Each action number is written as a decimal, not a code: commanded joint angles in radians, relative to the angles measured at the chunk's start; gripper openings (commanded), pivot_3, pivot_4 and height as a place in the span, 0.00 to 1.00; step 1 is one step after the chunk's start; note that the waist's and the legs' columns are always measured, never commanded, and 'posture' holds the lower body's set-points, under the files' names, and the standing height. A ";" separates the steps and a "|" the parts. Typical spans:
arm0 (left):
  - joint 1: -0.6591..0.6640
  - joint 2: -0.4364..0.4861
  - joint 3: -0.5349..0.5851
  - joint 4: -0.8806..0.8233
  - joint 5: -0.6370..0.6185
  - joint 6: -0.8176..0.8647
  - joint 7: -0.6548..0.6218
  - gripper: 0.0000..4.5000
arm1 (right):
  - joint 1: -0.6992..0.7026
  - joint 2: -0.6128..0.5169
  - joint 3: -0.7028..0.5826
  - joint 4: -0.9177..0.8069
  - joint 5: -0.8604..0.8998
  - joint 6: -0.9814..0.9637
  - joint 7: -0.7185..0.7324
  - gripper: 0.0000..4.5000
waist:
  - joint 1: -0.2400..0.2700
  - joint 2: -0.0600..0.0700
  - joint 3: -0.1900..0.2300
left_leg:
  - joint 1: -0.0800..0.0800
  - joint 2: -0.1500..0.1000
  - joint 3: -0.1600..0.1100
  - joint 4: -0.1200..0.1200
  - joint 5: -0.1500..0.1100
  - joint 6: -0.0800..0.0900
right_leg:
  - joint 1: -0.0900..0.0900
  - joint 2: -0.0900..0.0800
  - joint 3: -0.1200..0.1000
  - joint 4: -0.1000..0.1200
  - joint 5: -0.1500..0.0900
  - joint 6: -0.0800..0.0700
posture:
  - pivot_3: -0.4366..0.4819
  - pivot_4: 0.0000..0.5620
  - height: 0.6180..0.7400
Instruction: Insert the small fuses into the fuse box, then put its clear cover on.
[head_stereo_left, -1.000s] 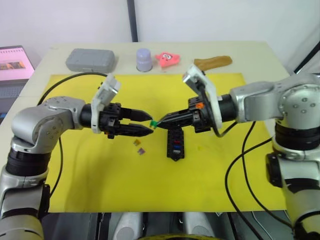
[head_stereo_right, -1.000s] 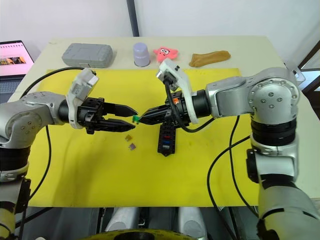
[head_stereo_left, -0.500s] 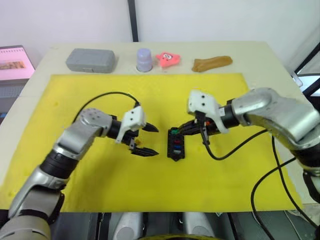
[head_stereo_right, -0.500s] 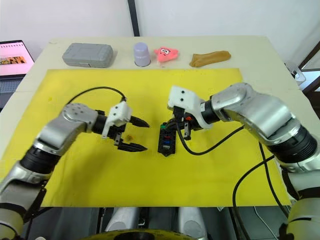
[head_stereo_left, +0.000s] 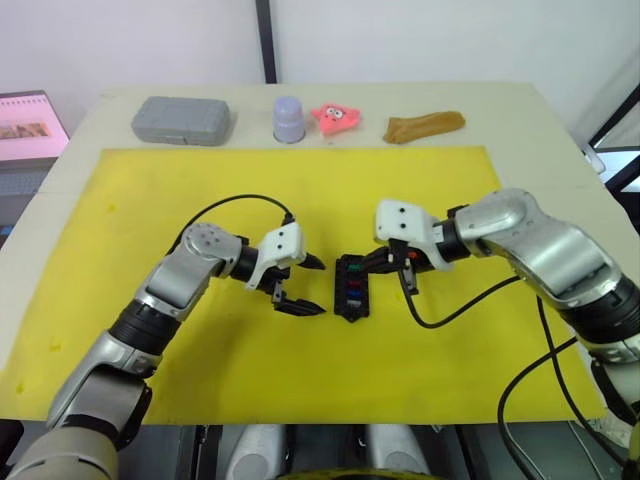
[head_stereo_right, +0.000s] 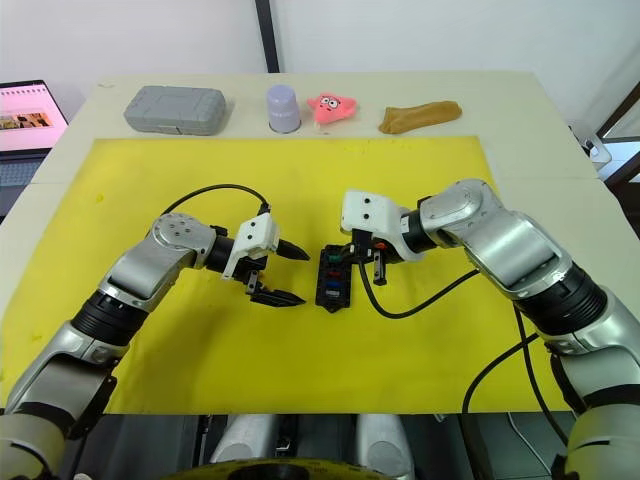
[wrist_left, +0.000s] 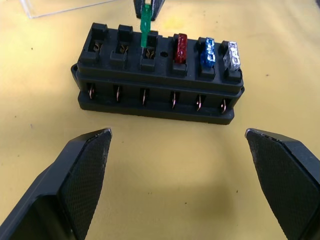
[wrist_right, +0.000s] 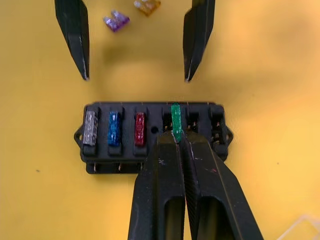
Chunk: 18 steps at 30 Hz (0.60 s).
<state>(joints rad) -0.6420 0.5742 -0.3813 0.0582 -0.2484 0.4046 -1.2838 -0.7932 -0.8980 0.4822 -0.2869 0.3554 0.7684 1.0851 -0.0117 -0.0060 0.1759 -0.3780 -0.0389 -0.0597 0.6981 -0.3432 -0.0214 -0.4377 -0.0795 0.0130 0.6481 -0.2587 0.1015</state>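
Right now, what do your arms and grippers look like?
My arms are shiny silver-grey metal with black joints and loose black cables. Each wrist carries a small white block. The left gripper and right gripper each have two black pointed fingers with a finely textured inner face.

Table (head_stereo_left: 520, 110) w/ yellow mat (head_stereo_left: 200, 180), grey case (head_stereo_left: 181, 120).
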 joint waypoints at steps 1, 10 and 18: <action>-0.020 -0.012 0.014 -0.017 0.006 -0.023 -0.003 0.99 | 0.000 0.004 -0.043 -0.017 -0.022 -0.012 0.013 0.00 | 0.000 0.000 0.000 | 0.000 0.000 0.000 0.000 0.000 0.000 | 0.000 0.000 0.000 0.000 0.000 0.000 | 0.48 0.27 1.00; -0.025 -0.029 0.020 -0.008 0.023 -0.034 -0.001 0.99 | 0.015 0.018 -0.054 -0.022 -0.053 -0.009 0.027 0.00 | 0.000 0.000 0.000 | 0.000 0.000 0.000 0.000 0.000 0.000 | 0.000 0.000 0.000 0.000 0.000 0.000 | 0.48 0.27 1.00; -0.021 -0.032 0.020 -0.011 0.026 -0.034 0.005 0.99 | 0.034 0.026 -0.042 -0.029 -0.080 -0.010 0.031 0.00 | 0.000 0.000 0.000 | 0.000 0.000 0.000 0.000 0.000 0.000 | 0.000 0.000 0.000 0.000 0.000 0.000 | 0.48 0.27 1.00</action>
<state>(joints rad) -0.6429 0.5427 -0.3789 0.0684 -0.2262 0.3838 -1.2788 -0.7637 -0.8778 0.4611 -0.2906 0.2907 0.7616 1.1102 -0.0112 -0.0060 0.1759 -0.3778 -0.0391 -0.0598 0.6983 -0.3432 -0.0215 -0.4376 -0.0796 0.0129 0.6485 -0.2587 0.1014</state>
